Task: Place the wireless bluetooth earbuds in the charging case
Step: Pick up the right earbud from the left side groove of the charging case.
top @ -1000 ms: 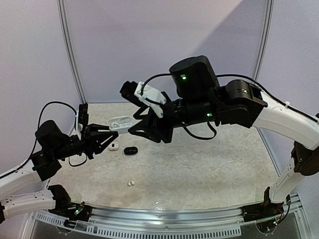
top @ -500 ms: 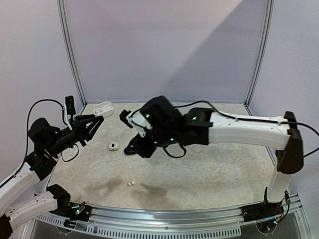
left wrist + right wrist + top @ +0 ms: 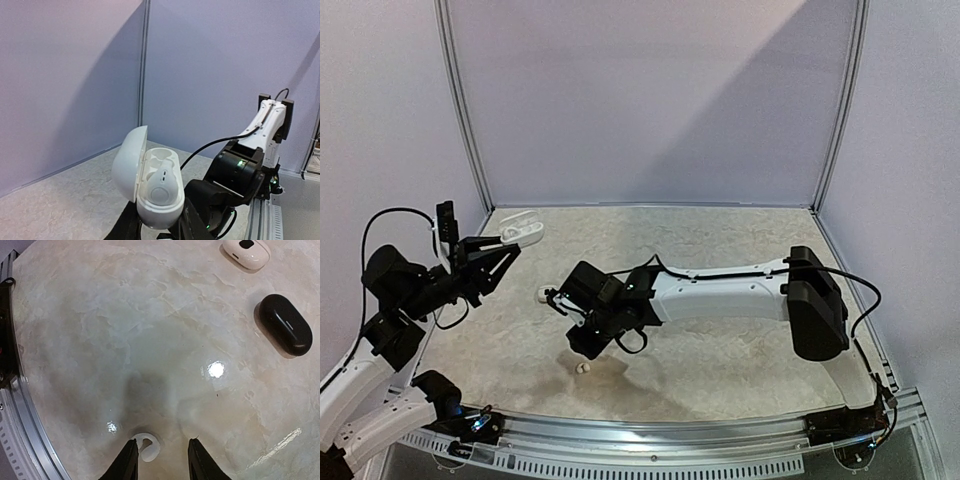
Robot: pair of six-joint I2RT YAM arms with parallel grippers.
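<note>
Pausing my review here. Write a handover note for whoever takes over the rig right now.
Left claw: shut on the open white charging case, held above the table at the left.
Right claw: open, low over the table, fingers still above a loose white earbud near the front edge.
Done: one white earbud sits in the case; its other slot looks empty.
Left: close on the loose bud, seat it.
A closed black case lies on the table.

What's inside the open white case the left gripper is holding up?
One white earbud sits in the near well of the case. The far well looks empty at its rim; its floor is hidden behind the bud.
</note>
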